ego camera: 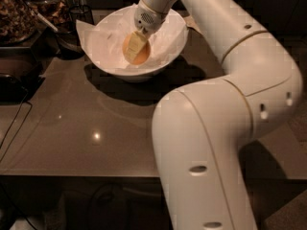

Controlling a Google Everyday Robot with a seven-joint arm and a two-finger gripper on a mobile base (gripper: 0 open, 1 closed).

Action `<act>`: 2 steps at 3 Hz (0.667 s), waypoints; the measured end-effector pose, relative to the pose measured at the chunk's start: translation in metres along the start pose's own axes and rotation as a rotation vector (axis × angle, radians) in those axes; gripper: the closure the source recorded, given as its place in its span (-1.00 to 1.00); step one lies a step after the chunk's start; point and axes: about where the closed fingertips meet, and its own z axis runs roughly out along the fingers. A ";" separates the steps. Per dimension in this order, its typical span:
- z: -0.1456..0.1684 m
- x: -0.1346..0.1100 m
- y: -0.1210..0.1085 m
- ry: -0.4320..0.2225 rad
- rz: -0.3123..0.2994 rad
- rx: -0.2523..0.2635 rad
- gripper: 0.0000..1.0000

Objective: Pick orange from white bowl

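The white bowl [103, 42] stands at the back of the table, lined with crumpled white paper. The pale orange [140, 55] lies inside it, near the middle. My gripper [135, 48] reaches down into the bowl from above, with its fingers [133, 46] against the orange, one of them lying across the fruit's front. The white arm comes in from the lower right and hides the bowl's far right rim.
Dark glass jars [17, 13] with dark contents and a small dark holder [76, 16] stand at the back left. A black cable [14, 123] runs down the left side. The grey table [86, 133] has its front edge near the frame's bottom.
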 end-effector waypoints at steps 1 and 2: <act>-0.037 -0.009 0.031 -0.093 -0.068 0.018 1.00; -0.041 -0.011 0.040 -0.097 -0.075 0.015 1.00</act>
